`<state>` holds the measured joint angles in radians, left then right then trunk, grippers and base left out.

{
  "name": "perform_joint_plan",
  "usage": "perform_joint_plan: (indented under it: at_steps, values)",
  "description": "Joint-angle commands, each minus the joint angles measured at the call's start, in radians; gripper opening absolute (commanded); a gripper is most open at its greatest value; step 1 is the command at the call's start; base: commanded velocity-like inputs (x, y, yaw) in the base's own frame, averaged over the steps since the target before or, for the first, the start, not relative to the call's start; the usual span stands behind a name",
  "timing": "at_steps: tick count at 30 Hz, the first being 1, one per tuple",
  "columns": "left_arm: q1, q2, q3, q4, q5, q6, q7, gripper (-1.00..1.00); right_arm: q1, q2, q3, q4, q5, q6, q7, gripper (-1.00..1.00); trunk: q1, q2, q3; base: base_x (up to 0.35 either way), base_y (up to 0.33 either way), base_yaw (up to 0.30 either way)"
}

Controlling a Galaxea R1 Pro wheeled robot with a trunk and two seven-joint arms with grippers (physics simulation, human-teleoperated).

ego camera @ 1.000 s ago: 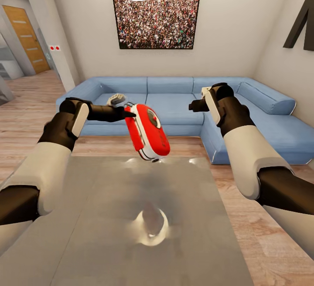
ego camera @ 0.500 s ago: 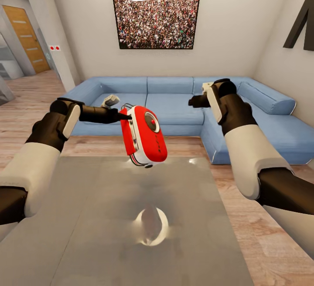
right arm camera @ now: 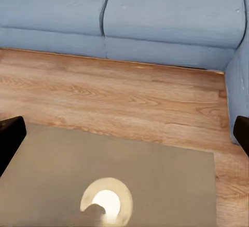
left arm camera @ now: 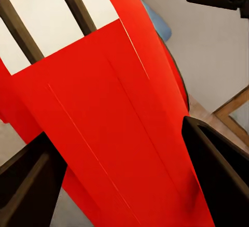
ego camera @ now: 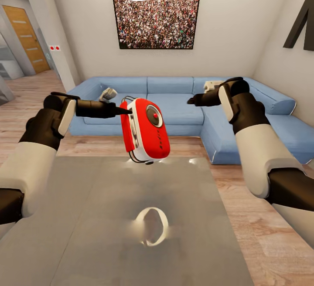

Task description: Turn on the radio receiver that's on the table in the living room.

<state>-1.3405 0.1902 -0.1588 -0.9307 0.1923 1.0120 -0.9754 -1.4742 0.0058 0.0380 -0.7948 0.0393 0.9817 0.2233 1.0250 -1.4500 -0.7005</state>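
The radio receiver (ego camera: 147, 130), red and white with a round dial, hangs nearly upright in the air over the far end of the table (ego camera: 131, 225). My left gripper (ego camera: 123, 111) is shut on its upper left edge by the wire handle. In the left wrist view the radio's red back (left arm camera: 114, 118) sits between the two dark fingers (left arm camera: 31, 185). Off to the radio's right and a little higher, my right gripper (ego camera: 192, 100) is open, apart from it and holding nothing. The right wrist view looks down on the table's far edge (right arm camera: 155, 185).
A blue corner sofa (ego camera: 183, 103) stands behind the table. Light wood floor (right arm camera: 124, 102) runs between sofa and table. A crowd photo (ego camera: 156, 15) hangs on the back wall, and a wooden door (ego camera: 27, 37) is far left.
My left arm has lifted the radio a little and turned it more upright. The right gripper has risen and drawn back to the right, away from the radio.
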Motion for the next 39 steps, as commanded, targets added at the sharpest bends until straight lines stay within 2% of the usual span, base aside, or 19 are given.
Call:
perform_joint_plan:
  at_steps: [1, 6, 7, 12, 13, 16, 18, 19, 22, 29, 39]
  values:
    - [0.0, 0.001, 0.001, -0.001, 0.013, 0.005, -0.001, -1.0, 0.0, -0.002, 0.0, 0.0, 0.0, 0.0, 0.012, 1.0, 0.0, 0.0, 0.0, 0.0, 0.0, 0.0]
    - [0.0, 0.012, 0.001, -0.002, 0.013, 0.005, -0.005, -1.0, 0.0, -0.018, 0.001, 0.0, -0.001, 0.001, 0.094, 1.0, 0.0, 0.0, 0.0, 0.0, 0.0, 0.0]
    - [0.001, 0.019, 0.001, -0.003, 0.013, 0.005, -0.01, -1.0, 0.0, -0.026, 0.001, 0.0, -0.001, 0.001, 0.144, 1.0, 0.0, 0.0, 0.0, 0.0, 0.0, 0.0]
    - [0.002, 0.032, 0.001, -0.008, 0.013, 0.004, -0.071, -1.0, 0.0, -0.04, 0.001, 0.0, -0.001, 0.001, 0.228, 1.0, 0.0, 0.0, 0.0, 0.0, 0.0, 0.0]
    - [0.004, 0.041, 0.001, -0.019, 0.012, 0.003, -0.096, -1.0, 0.0, -0.048, 0.002, 0.0, -0.001, 0.002, 0.268, 1.0, 0.0, 0.0, 0.0, 0.0, 0.0, 0.0]
    - [0.007, 0.056, -0.001, -0.035, 0.012, 0.002, -0.109, -1.0, 0.0, -0.054, 0.005, 0.0, 0.0, 0.002, 0.312, 1.0, 0.0, 0.0, 0.0, 0.0, 0.0, 0.0]
    - [0.008, 0.064, -0.009, -0.042, 0.012, 0.002, -0.117, -1.0, 0.0, -0.057, 0.03, 0.0, -0.001, 0.002, 0.341, 1.0, 0.0, 0.0, 0.0, 0.0, 0.0, 0.0]
    - [0.009, 0.066, -0.019, -0.044, 0.012, 0.002, -0.119, -1.0, 0.0, -0.062, 0.055, 0.0, -0.001, 0.002, 0.367, 1.0, 0.0, 0.0, 0.0, 0.0, 0.0, 0.0]
    - [0.009, 0.067, -0.026, -0.045, 0.012, 0.002, -0.121, -1.0, 0.0, -0.074, 0.067, 0.0, -0.001, 0.002, 0.41, 1.0, 0.0, 0.0, 0.0, 0.0, 0.0, 0.0]
    - [0.009, 0.067, -0.028, -0.044, 0.012, 0.002, -0.121, -1.0, 0.0, -0.088, 0.072, 0.001, -0.002, 0.002, 0.458, 1.0, 0.0, 0.0, 0.0, 0.0, 0.0, 0.0]
    - [0.009, 0.067, -0.029, -0.044, 0.012, 0.001, -0.121, -1.0, 0.0, -0.09, 0.076, 0.005, -0.002, 0.002, 0.513, 1.0, 0.0, 0.0, 0.0, 0.0, 0.0, 0.0]
